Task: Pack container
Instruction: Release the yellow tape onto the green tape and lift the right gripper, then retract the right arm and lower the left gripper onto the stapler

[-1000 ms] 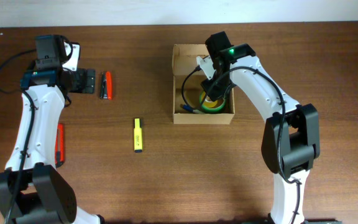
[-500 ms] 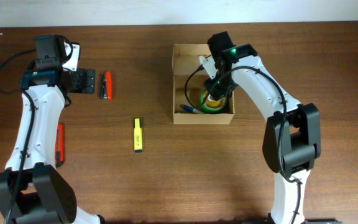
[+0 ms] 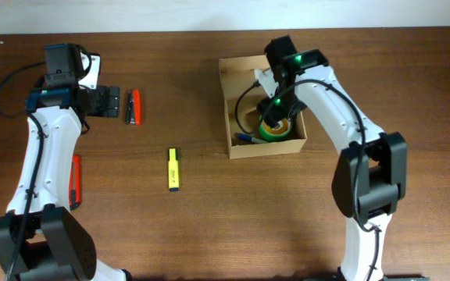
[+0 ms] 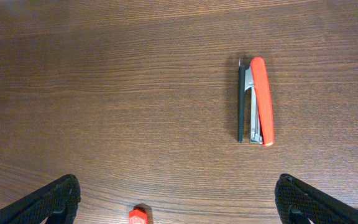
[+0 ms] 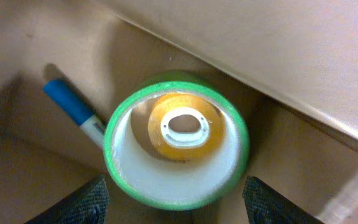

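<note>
The container (image 3: pixel 228 109), a tan cardboard box with its flap up at the back, lies right of the table's centre. Inside it a green tape roll (image 5: pixel 118 127) lies flat around a smaller yellow roll (image 5: pixel 160 138), next to a blue-capped pen (image 5: pixel 73 106). My right gripper (image 5: pixel 176 206) hangs in the box over the green roll (image 3: pixel 273 129), open, with its fingers (image 5: pixel 87 204) clear of the roll on both sides. At the far left my left gripper (image 4: pixel 179 208) is wide open and empty above bare wood, just short of a red-and-black stapler (image 4: pixel 258 99).
A yellow highlighter (image 3: pixel 173 169) lies left of the box. The stapler (image 3: pixel 134 108) lies right of the left gripper (image 3: pixel 111 104). A long red tool (image 3: pixel 75 181) lies near the left arm, and its tip (image 4: pixel 137 216) shows between the left fingers.
My right gripper has opened and let go of the green tape roll inside the box. The box has slid right and turned slightly. The left arm has not moved.
</note>
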Action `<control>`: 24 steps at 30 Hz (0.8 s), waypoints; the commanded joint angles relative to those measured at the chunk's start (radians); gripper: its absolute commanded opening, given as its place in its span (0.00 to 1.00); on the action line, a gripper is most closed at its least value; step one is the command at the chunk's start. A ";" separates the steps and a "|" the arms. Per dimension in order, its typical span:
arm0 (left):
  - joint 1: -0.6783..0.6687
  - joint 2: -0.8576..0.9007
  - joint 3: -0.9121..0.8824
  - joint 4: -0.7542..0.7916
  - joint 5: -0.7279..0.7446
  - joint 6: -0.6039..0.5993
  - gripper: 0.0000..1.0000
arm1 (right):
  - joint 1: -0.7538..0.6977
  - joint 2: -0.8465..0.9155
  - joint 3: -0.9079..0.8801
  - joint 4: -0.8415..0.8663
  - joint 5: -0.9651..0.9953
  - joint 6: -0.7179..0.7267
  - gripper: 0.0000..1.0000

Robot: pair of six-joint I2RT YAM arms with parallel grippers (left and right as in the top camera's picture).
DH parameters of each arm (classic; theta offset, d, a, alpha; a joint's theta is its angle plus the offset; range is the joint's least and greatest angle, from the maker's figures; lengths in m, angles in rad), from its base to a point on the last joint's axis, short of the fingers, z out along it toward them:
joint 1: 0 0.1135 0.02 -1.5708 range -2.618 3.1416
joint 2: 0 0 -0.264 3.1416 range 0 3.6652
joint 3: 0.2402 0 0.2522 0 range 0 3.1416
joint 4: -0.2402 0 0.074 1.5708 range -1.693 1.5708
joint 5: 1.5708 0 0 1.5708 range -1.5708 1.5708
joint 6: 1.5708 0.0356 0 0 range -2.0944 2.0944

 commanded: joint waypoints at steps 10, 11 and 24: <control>0.003 -0.069 0.018 0.003 0.059 0.012 1.00 | -0.035 -0.330 0.150 -0.100 0.114 0.062 0.72; 0.003 -0.082 0.018 0.002 0.089 0.012 1.00 | -0.052 -0.357 0.150 -0.106 0.113 0.074 0.72; 0.003 -0.267 0.018 -0.043 0.230 0.012 0.93 | -0.481 -0.600 0.150 -0.353 0.090 0.267 0.95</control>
